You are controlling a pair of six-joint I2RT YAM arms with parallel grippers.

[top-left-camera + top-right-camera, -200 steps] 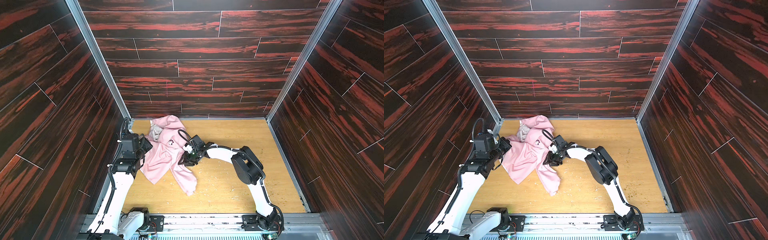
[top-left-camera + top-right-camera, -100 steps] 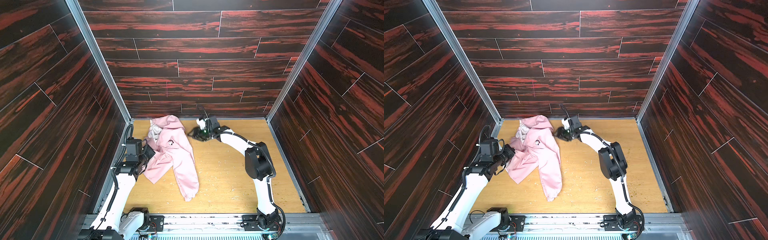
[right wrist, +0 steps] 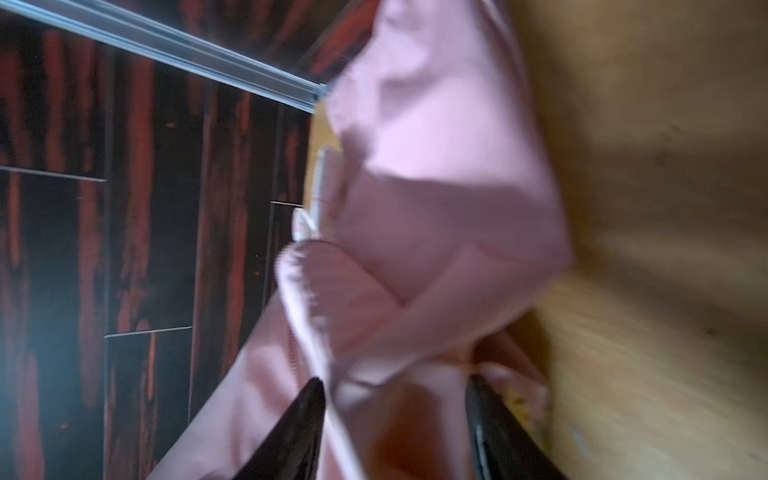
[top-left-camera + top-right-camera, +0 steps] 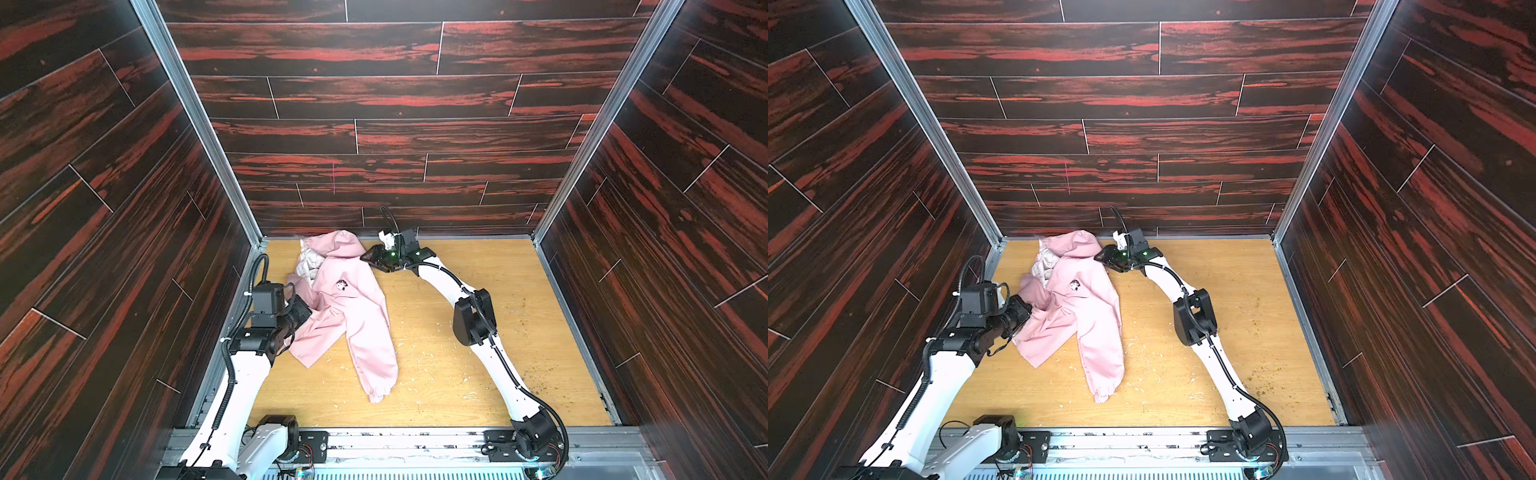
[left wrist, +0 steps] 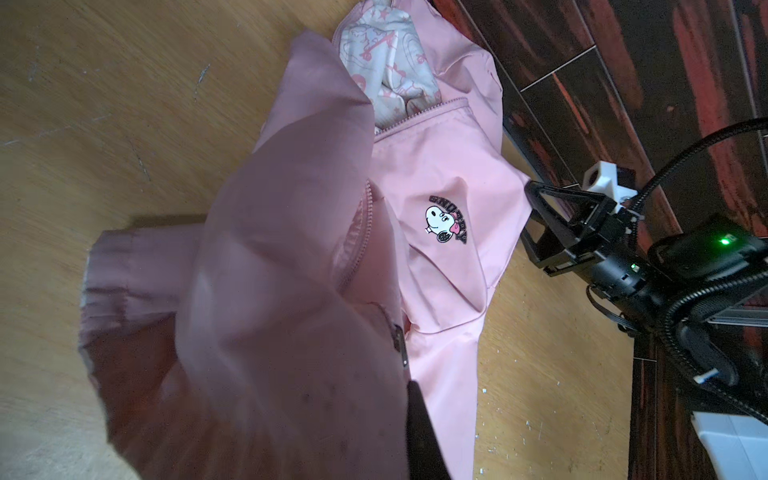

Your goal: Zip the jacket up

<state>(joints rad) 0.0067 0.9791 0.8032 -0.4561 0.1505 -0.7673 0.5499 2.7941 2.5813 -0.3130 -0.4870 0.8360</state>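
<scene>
Nearest the base rail (image 4: 415, 436), a gathered cuff (image 4: 379, 392) is seen at the end of one sleeve of the jacket (image 4: 349, 307). The jacket is spread on the left half of the wooden table (image 4: 478, 374), its long axis running near to far, hood (image 4: 332, 245) toward the back wall (image 4: 374, 137). Its left edge is clamped in the closed left gripper (image 4: 307, 311). Farther back, the right gripper (image 4: 370, 258) is held at the shoulder, jaws apart, pink cloth between them. The table's right half, littered with crumbs (image 4: 536, 386), is open.
</scene>
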